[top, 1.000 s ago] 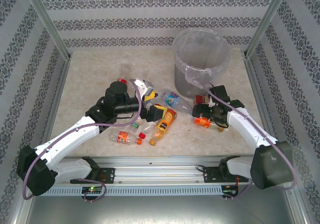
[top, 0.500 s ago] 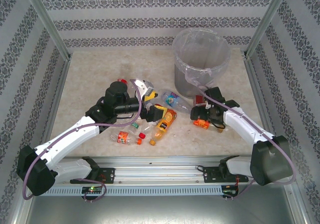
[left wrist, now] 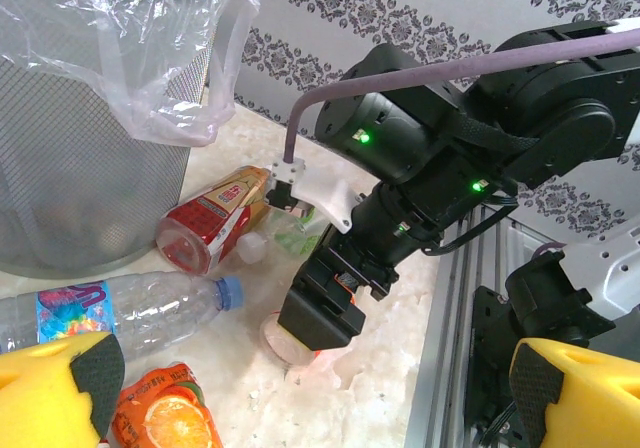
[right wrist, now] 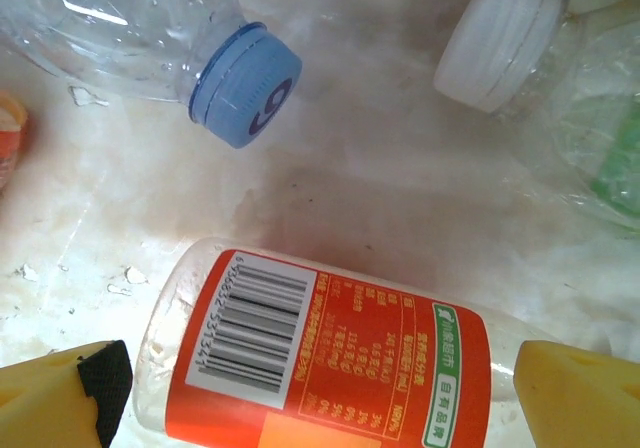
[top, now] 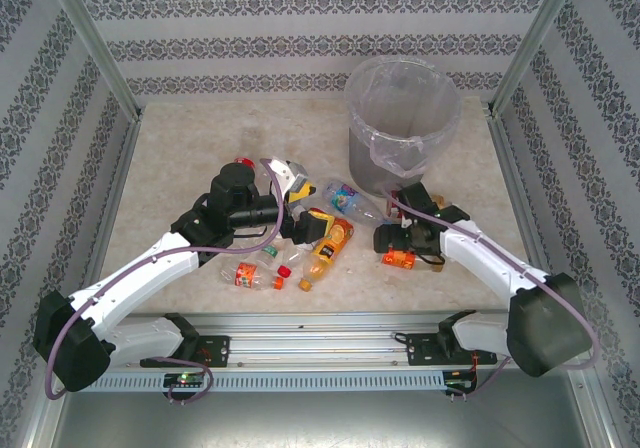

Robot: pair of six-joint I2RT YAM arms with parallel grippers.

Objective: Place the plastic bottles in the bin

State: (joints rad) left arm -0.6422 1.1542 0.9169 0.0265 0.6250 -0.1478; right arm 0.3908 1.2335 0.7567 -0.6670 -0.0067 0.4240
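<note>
Looks like the grab step to me. The bin (top: pixel 400 118) stands just beyond the right claw (top: pixel 398 252). That claw is spread wide and down low, holding nothing. The orange-label bottle (right wrist: pixel 330 353) lies right under it, running lengthwise from one pad to the other. So I'd guess the next move wants a wrist twist, a small drop, then a squeeze. The left claw (top: pixel 312 224) hangs open too, above the other bottles (top: pixel 330 246). A blue cap (right wrist: pixel 245 83) sits just ahead of the right claw.

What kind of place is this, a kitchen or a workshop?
Most likely a robot test booth: two robot arms bolted to a metal rail, wallpapered panels boxing in the table, and scattered plastic bottles beside a bin.
</note>
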